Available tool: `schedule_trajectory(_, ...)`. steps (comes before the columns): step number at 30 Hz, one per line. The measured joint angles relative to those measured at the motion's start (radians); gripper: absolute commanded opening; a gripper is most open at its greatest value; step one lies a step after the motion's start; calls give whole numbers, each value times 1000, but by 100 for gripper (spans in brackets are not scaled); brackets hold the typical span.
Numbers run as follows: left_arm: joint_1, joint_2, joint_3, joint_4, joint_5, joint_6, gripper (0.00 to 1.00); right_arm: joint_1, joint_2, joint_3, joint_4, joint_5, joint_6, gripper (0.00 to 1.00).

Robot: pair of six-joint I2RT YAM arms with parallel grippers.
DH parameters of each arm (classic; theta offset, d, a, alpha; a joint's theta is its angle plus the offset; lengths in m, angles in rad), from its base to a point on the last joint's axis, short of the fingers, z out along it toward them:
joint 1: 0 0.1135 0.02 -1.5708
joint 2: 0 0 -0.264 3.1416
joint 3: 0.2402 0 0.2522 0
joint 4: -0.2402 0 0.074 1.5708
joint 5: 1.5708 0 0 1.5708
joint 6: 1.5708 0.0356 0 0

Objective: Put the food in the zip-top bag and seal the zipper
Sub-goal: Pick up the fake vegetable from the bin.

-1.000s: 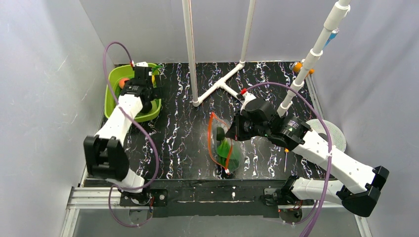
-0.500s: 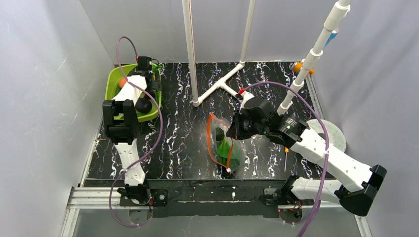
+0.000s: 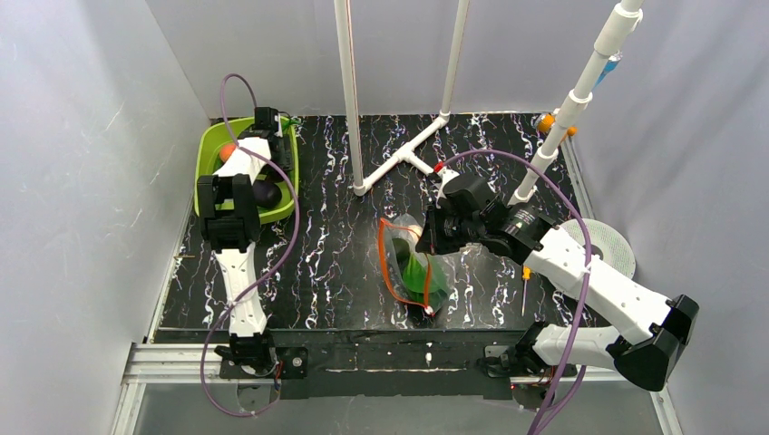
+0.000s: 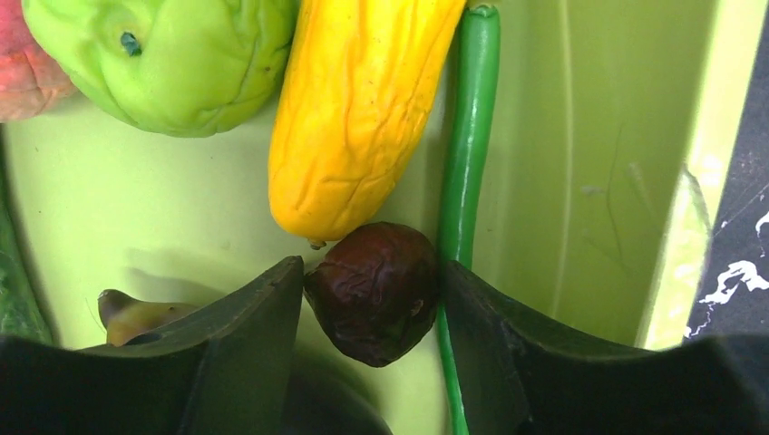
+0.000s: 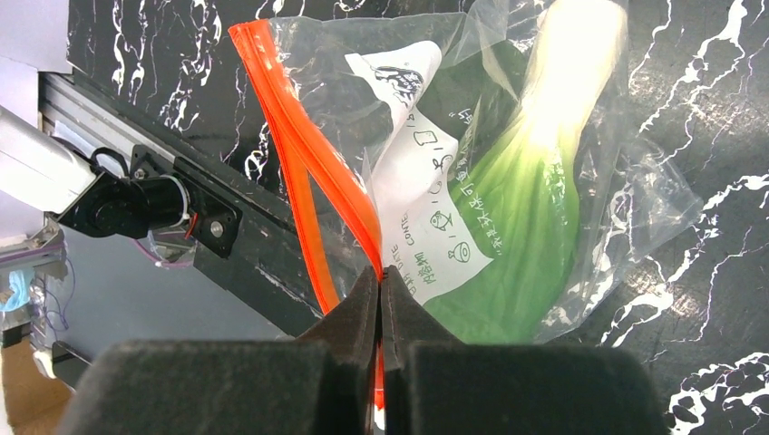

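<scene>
In the left wrist view my left gripper [image 4: 372,267] is down in the green bin [image 4: 589,136]. Both its fingers touch a small dark brown wrinkled food piece [image 4: 376,294], with a long green pod [image 4: 472,136] against the right finger. A yellow piece [image 4: 354,118], a lime-green fruit [image 4: 163,54] and a red-orange fruit [image 4: 27,72] lie just beyond. A dark purple eggplant [image 3: 266,192] shows in the bin from above. My right gripper [image 5: 381,272] is shut on the red-orange zipper [image 5: 308,136] of the zip-top bag [image 5: 626,199]. The bag's mouth gapes, and it holds the leafy green vegetable [image 5: 526,217].
A white pipe frame [image 3: 399,159] stands at the back middle of the black marbled table. A white disc [image 3: 606,245] lies at the right edge. A small orange-handled screwdriver [image 3: 524,281] lies under the right arm. Grey walls close in on both sides.
The left arm has folded upright and its gripper has dropped into the bin, jaws narrowing onto the dark piece. The right gripper and bag have barely moved.
</scene>
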Motion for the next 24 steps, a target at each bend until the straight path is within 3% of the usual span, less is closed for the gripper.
schedule_trajectory(5, 10, 6, 11, -3, 4, 14, 42, -2, 0, 0, -5, -6, 0, 1)
schedule_trajectory(14, 15, -24, 0, -42, 34, 26, 34, -3, -2, 0, -11, -10, 3, 1)
schedule_trajectory(20, 15, -188, -80, -91, 84, 20, 33, -6, -6, 0, -9, -43, 14, 1)
schedule_trajectory(24, 15, -378, -196, -99, 184, -26, 33, -7, -6, 0, -2, -81, 34, 1)
